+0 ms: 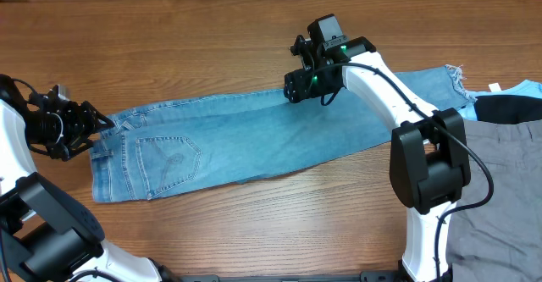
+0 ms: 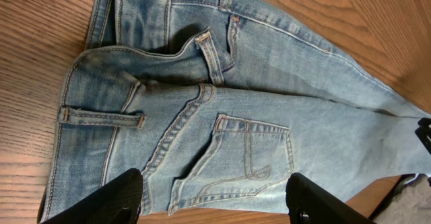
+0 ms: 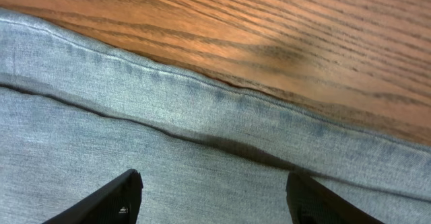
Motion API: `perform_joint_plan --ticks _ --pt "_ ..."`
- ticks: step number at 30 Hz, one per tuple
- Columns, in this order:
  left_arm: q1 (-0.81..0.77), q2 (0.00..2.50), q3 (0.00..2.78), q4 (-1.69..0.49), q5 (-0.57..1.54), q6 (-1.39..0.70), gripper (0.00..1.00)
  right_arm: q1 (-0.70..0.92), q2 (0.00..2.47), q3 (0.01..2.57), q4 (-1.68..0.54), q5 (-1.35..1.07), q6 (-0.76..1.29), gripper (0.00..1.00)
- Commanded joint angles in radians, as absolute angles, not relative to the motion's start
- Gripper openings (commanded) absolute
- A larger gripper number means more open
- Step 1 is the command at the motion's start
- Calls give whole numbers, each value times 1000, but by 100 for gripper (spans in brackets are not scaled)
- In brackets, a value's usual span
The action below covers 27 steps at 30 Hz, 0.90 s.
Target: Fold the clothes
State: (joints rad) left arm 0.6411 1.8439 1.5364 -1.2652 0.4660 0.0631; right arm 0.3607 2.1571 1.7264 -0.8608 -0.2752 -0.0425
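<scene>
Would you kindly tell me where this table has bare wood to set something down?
Bare wood runs along the far side of the table, beyond the jeans and left of the right gripper. A second patch lies in front of the jeans, between the left arm and the right arm. The right end is crowded with grey trousers and a black garment.

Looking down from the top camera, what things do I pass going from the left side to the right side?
First the left gripper → back pocket of the jeans → right gripper → grey trousers.
</scene>
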Motion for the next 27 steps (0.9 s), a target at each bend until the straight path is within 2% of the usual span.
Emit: perform_joint_plan --ticks 1,13,17,21,25,27 --pt "633 1814 1558 -1269 464 82 71 360 2177 1720 -867 -289 -78 70" --pt "633 1814 1558 -1274 464 82 71 368 2272 1720 -881 -282 -26 63" --pt "633 1814 1558 -1280 464 82 71 372 2286 1720 -876 -281 -26 49" --pt "633 1814 1558 -1279 464 82 71 372 2286 1720 -879 -270 -26 49" --pt "633 1814 1558 -1279 464 82 71 373 2286 1720 -896 -263 -26 38" --pt "633 1814 1558 -1279 464 82 71 375 2286 1720 -900 -263 -26 37"
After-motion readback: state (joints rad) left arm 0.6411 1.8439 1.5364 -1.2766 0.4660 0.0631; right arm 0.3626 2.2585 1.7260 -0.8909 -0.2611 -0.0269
